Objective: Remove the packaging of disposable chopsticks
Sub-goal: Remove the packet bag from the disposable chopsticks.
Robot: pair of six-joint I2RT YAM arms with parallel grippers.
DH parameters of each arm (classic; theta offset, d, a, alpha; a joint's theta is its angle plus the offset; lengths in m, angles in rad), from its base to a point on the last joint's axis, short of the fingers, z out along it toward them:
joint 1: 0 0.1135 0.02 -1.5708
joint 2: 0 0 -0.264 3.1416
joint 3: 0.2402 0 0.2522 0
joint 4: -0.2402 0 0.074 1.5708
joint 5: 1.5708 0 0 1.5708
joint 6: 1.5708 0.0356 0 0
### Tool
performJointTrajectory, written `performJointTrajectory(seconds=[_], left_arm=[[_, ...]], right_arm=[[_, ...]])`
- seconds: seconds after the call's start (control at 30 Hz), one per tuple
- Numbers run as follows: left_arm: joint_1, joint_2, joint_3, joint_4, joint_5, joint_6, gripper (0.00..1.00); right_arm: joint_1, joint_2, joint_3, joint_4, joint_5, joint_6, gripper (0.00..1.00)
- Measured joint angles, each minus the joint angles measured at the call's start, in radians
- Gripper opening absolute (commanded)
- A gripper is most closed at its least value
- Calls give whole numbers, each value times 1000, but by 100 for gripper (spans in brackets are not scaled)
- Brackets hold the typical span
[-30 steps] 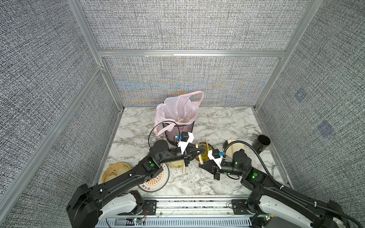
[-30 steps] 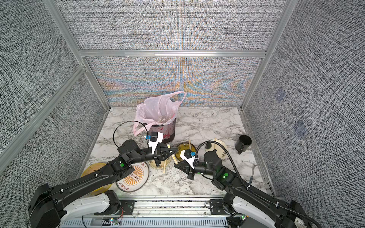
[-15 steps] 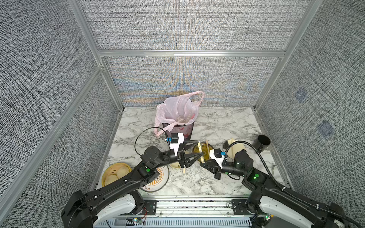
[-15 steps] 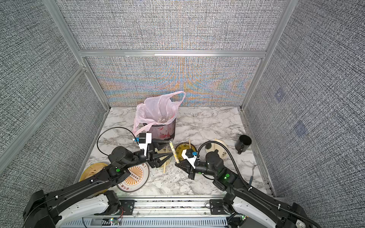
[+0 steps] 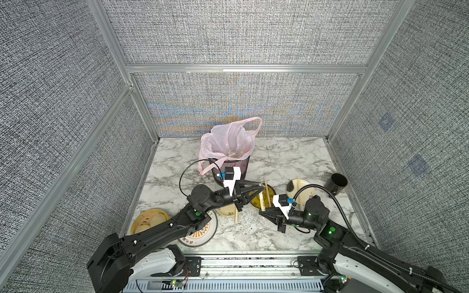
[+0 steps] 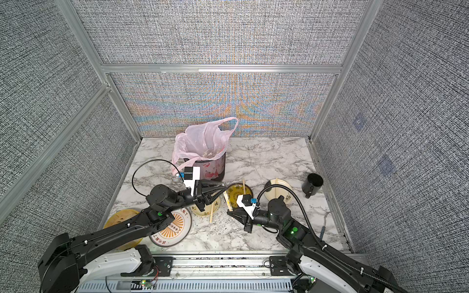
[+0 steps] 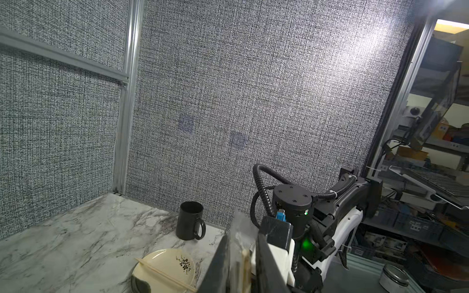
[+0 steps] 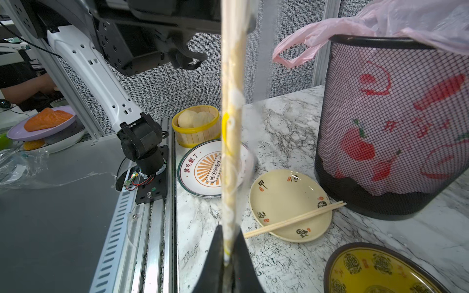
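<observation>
At the front left, steamer: a yellow bamboo steamer (image 5: 147, 223) is sitting by the near edge of the marble table (image 5: 279, 157), and the sunburst plate (image 5: 203, 234) is lying just beside it, partly under the left arm.
Right gripper: the right gripper (image 5: 262, 215) is pinching tight on one end of the wrapped chopsticks (image 8: 231, 83) and holding them off the table.
Packaging: the clear sleeve (image 7: 239, 228) is covering the pale sticks and wrinkling loose alongside them.
Left gripper: the left gripper (image 5: 263, 186) is part open around the other end, its jaws not yet closed on the sleeve with a stick end showing between them.
Cream plate: a cream plate (image 8: 284, 200) is lying between the sunburst plate and the bin, with loose chopsticks (image 8: 294, 219) resting across its rim.
Yellow bowl: a yellow bowl (image 6: 237, 191) is lying just beyond the right gripper, with a bare pair (image 6: 244, 186) lying across it.
White plate: a white plate (image 7: 165, 263) is lying further right, carrying more sticks.
Mug: a black mug (image 5: 336, 184) is standing upright near the right wall.
Bin: a mesh bin (image 8: 393, 126) is standing behind the plates, with a pink bag (image 5: 228, 144) lining it.
</observation>
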Motion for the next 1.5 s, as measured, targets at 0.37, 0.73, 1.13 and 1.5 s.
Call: performJointTrajectory(seconds=[0.37,0.73,1.13,1.5], left_arm=[[-1,78,86,4,13,-12,10],[-3,159,119,23,37,-18,5],[-3,181,116,16,83,-10,8],[-3,155,85,36,90,-3,5]], right_arm=[[0,14,6,-2,13,-8,0],[-1,7,6,-35,58,9,0],[-1,1,15,-64,79,11,0],[0,-31,16,-84,79,7,0]])
